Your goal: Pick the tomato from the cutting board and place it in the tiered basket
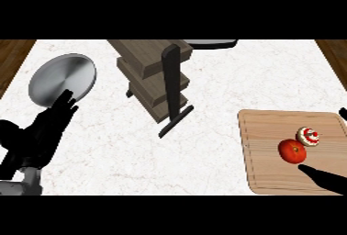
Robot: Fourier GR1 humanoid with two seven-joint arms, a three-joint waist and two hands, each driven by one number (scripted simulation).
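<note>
A red tomato (292, 151) lies on the light wooden cutting board (267, 158) at the right of the counter. Touching it on the upper right sits a small cupcake with red and white top (309, 136). The wooden tiered basket (153, 75) on its black stand rises at the middle back. My right hand (327, 178) enters at the lower right; one dark finger points toward the tomato and ends just below it, apart from it, and another fingertip (343, 111) shows at the right edge. My left hand (42, 131) rests open at the left, fingers up.
A round silver plate (62, 79) lies at the back left, just beyond my left hand's fingertips. A dark round object (211, 43) shows partly behind the basket at the back edge. Brown wood borders the white marble counter on both sides.
</note>
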